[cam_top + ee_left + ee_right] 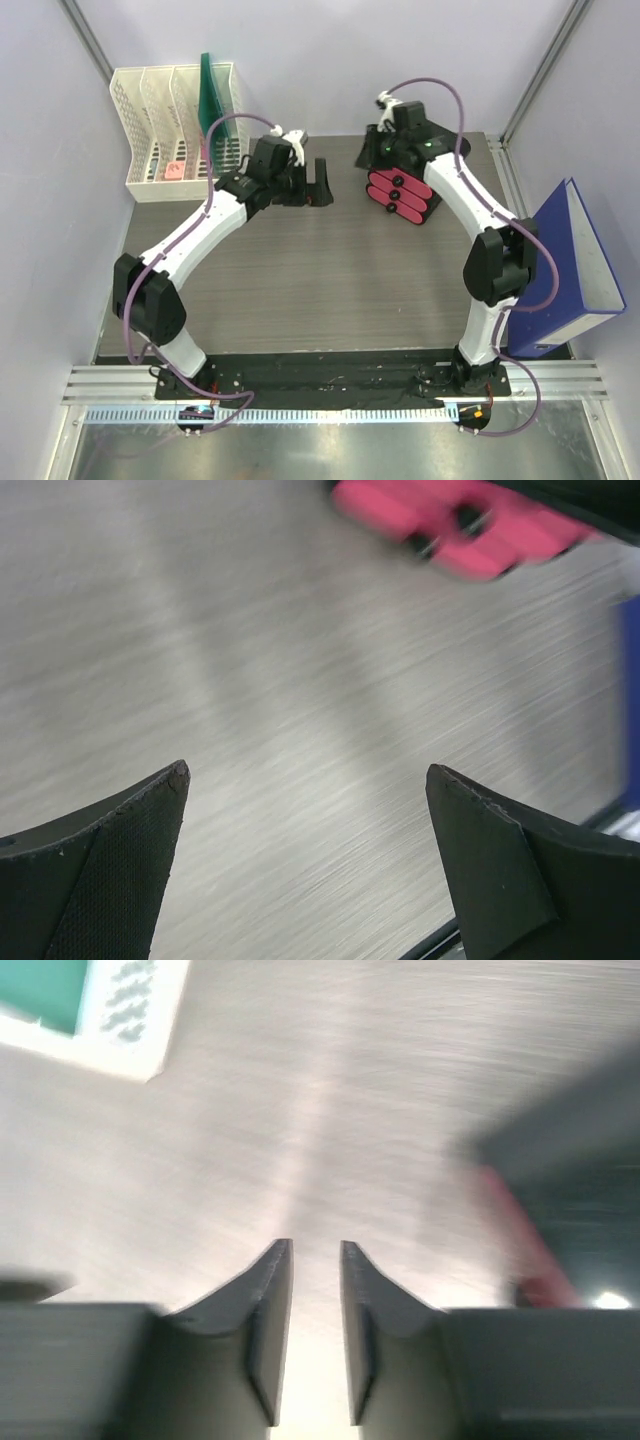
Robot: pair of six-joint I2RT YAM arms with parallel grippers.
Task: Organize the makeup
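Far to the left of the black box with pink drawer fronts (405, 195), at the table's (300, 290) back corner, stands a white mesh rack (140, 110). It holds a green folder (215, 100) and a small pink block (172, 170).

No makeup can be made out on the bare table in any view. Whether it lies in the rack's slots or inside the box cannot be told.

Just left of the box hangs the left gripper (312, 188). Its fingers (120, 870) are spread wide with nothing between them, and only wood grain shows beneath. The box's pink fronts and their dark knobs sit ahead and to its right in the left wrist view.

At the box's left edge is the right gripper (316, 1250). Its fingers are drawn nearly together, leaving a slim gap, and hold nothing. That view is blurred.

Well right of the box, a blue binder (575, 255) leans at the table's edge.

The step in hand looks like an empty-handed reach for the next item or a drawer knob. To do it well, the left arm should first find the piece. It should then come in square to it with the fingers wide and close only once the piece sits between the pads. The right arm should move clear of the box's left side.
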